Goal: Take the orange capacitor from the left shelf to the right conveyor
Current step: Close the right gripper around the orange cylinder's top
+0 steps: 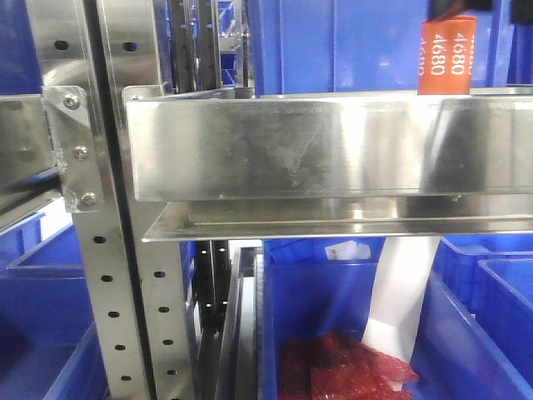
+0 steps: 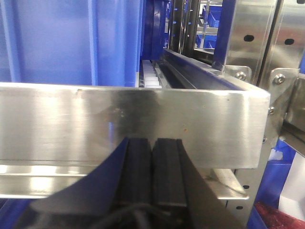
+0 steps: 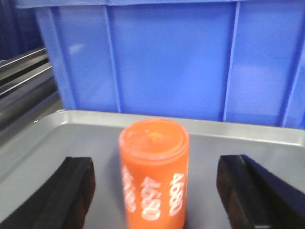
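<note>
**Item 1:** orange capacitor [image 3: 153, 174]. Stands upright on right shelf, "4680" print facing the right wrist cam. In front view it sits at 1 o'clock, base hidden behind the tall front lip. The lip prob. stops stock sliding off, so any lift must clear it.

**Item 2:** right gripper [image 3: 157, 193]. Jaws wide apart, fingers at 8 and 4 o'clock of the capacitor, gap each side, no contact. Reads as pre-grasp, centred for an even squeeze.

**Item 3:** blue bin [image 3: 190, 62]. At 12 o'clock, near behind the capacitor; limits reach depth.

**Item 4:** left gripper [image 2: 151, 167]. Pads together, holding nothing, low in front of the lip, prob. parked out of the way.

**Item 5:** right conveyor. Not in view.
</note>
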Tool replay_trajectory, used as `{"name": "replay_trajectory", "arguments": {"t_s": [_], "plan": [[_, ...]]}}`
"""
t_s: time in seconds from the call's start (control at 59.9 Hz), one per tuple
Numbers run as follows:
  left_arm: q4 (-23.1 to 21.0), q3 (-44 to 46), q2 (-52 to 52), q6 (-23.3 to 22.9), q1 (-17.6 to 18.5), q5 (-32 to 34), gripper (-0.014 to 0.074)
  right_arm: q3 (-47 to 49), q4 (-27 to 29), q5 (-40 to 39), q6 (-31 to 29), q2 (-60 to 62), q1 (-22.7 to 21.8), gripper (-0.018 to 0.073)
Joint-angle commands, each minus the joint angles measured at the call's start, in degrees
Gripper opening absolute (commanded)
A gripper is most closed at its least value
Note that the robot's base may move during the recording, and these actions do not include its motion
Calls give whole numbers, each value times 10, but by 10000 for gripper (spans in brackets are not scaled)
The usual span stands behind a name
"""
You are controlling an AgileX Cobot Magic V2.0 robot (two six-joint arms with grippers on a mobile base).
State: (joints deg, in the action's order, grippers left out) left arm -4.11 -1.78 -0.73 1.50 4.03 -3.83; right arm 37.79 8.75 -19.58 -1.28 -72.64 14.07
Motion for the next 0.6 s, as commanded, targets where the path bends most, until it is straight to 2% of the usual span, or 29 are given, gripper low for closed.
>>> {"name": "replay_trajectory", "arguments": {"t_s": [0.0,0.317,0.451,0.517,0.584], "plan": [[-1,2,-7,-1,3,52,-127,21,1,-89,1,-14,1,621],[-1,2,-7,-1,3,52,-127,23,-1,-188,1,-93,-7,621],[-1,2,-7,-1,3,52,-127,46,-10,-190,2,-117,-7,619],[-1,2,-7,-1,3,52,-127,60,-23,-189,2,-129,-7,596],[-1,2,-7,-1,3,52,-127,74,-37,-188,2,-141,-7,524]]}}
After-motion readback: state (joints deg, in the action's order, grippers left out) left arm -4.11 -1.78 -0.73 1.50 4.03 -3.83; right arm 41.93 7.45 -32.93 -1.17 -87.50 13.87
